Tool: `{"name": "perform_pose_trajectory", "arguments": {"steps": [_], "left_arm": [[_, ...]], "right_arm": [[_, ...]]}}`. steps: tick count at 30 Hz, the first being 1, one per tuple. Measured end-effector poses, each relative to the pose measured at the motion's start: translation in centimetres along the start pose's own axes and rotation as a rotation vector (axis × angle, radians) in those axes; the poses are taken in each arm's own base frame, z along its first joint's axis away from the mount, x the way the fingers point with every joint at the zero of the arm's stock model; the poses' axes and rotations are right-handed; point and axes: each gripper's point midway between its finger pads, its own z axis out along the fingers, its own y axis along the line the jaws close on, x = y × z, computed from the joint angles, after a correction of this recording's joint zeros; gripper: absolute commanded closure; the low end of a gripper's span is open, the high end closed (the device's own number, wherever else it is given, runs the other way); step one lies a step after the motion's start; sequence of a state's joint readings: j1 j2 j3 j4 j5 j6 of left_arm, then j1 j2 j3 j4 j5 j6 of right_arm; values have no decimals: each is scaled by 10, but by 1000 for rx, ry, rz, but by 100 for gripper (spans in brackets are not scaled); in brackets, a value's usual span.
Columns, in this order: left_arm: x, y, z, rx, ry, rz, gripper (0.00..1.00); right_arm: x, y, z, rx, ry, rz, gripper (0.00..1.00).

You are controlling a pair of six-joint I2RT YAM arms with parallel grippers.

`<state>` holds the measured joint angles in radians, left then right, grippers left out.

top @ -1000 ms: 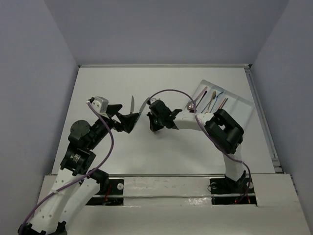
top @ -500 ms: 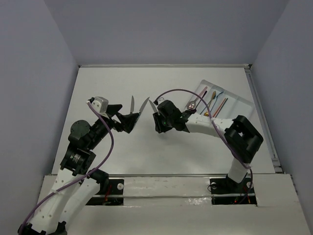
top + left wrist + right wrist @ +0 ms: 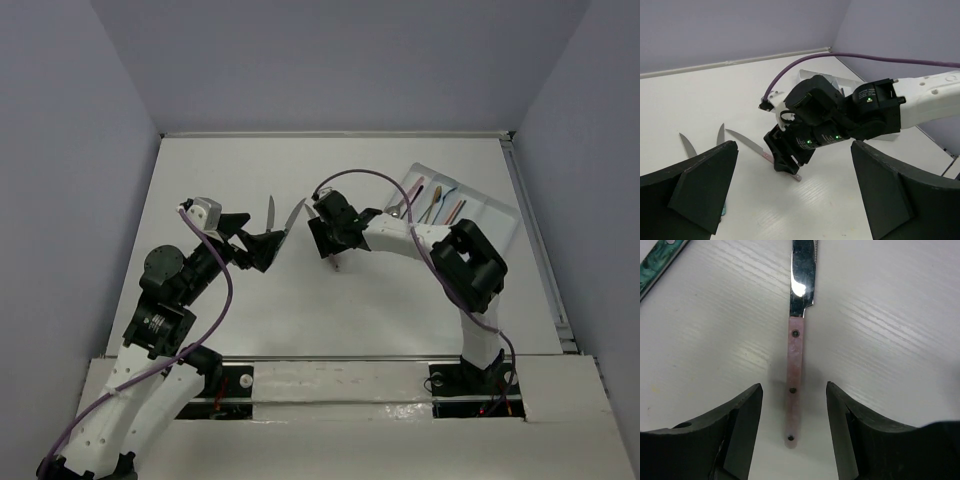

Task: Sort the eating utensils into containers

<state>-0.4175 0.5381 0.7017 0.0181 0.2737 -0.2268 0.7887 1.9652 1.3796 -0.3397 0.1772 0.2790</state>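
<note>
Right wrist view: pink-handled knife point(image 3: 794, 360) flat on the white desk point(image 3: 900, 315), long axis straight up the frame. Butt of the handle nearest the right tool point(image 3: 793, 390), between its two fingers point(image 3: 740, 430). Blade pointing away, running out past the top edge. Tool spread, with a strip of bare desk on either side of the handle and neither finger touching it. Three small rivets along the handle. At the top left corner, a green marbled handle point(image 3: 657, 260), lying slantwise, apart from the knife.

Left wrist view: left tool point(image 3: 794, 150) spread wide, nothing between its fingers. Beyond it, right tool point(image 3: 785, 167) down at the desk, green lights on its body, a purple cable point(image 3: 790, 67) arching from its back. Same knife slanting across the desk, blade tip toward the upper left, pink handle toward the lower right. Handle passing beneath the right tool's fingertips, butt poking out just past them. Two more silver blades point(image 3: 720, 134) to the left, lower ends hidden behind the left finger.

Top view: both tools near the middle of the desk, facing each other, close but apart. Knife mostly hidden under the right tool, only the pink butt showing at its near side and the blade tip at its far side. White tray point(image 3: 492, 215) at the far right, set at a slant, well apart from the knife. Several pieces of cutlery point(image 3: 440, 198) lengthwise in its narrow compartments.
</note>
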Motion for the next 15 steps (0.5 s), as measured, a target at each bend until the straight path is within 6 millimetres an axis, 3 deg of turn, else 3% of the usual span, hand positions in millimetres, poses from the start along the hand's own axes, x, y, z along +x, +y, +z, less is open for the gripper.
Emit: {"name": "perform_pose_trajectory", "arguments": {"steps": [2, 5, 6, 10, 15], "left_arm": [[0, 0, 0, 0, 0, 0, 1], [0, 0, 0, 0, 0, 0, 1], [0, 0, 0, 0, 0, 0, 1], [0, 0, 0, 0, 0, 0, 1], [0, 0, 0, 1, 0, 0, 1]], "right_arm": [[5, 1, 9, 8, 28, -11, 45], [11, 1, 19, 17, 54, -27, 66], [10, 1, 20, 22, 54, -27, 77], [9, -4, 21, 52, 50, -24, 97], [9, -9, 19, 86, 33, 22, 100]]}}
